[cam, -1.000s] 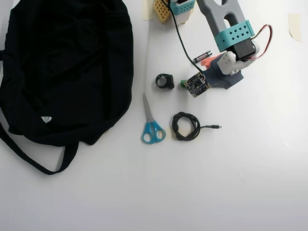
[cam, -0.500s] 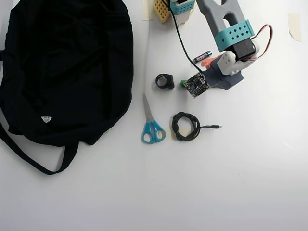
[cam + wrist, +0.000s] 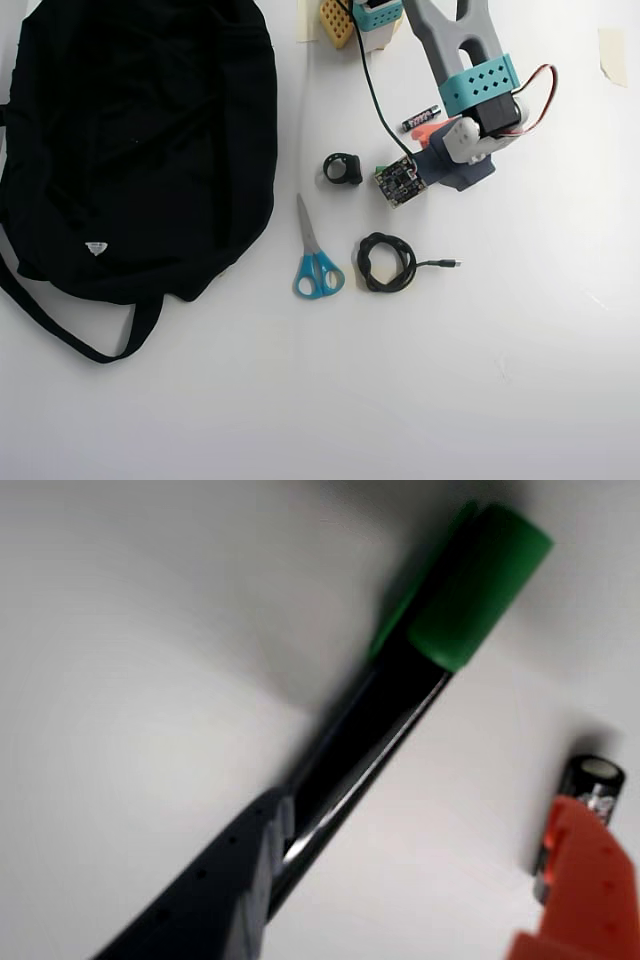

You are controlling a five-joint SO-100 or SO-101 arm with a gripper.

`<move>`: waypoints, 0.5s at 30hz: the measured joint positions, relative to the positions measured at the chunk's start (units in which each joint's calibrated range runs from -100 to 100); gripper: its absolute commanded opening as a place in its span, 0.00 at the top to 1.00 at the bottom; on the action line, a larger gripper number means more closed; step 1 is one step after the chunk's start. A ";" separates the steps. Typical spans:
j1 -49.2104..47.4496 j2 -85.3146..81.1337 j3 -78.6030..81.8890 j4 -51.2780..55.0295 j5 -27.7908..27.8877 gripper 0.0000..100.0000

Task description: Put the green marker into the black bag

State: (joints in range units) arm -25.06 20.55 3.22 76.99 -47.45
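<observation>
- Landmark: black bag (image 3: 135, 140), big floppy heap on the white worktop (image 3: 520, 380), strap loop trailing off its lower edge, small white label near its bottom.
- Hand (image 3: 400, 880) seen in wrist view: dark finger (image 3: 215, 885) lying against the green marker (image 3: 400, 695), orange finger (image 3: 580, 880) well off to the side; jaws apart, nothing clamped.
- Green marker in wrist view: black barrel flat on the worktop, green cap pointing up-right. In overhead view it sits right of the bag, under the arm, mostly hidden by the wrist camera board (image 3: 398, 181).
- Battery (image 3: 421, 119): right of the bag, beside the orange finger; wrist view shows its end just above that finger.
- Small black ring-shaped thing (image 3: 343, 168): between bag and hand.
- Scissors (image 3: 315, 255), blue handles: just right of the bag's lower edge.
- Coiled black cable (image 3: 387, 262): right of the scissors, plug end pointing away from the bag.
</observation>
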 measured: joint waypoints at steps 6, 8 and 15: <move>0.22 0.83 0.00 -1.12 0.00 0.67; 0.96 0.83 0.00 -3.01 0.00 0.67; 2.72 0.83 0.08 -6.18 0.00 0.67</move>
State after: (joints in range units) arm -22.34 21.38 3.30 70.80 -47.45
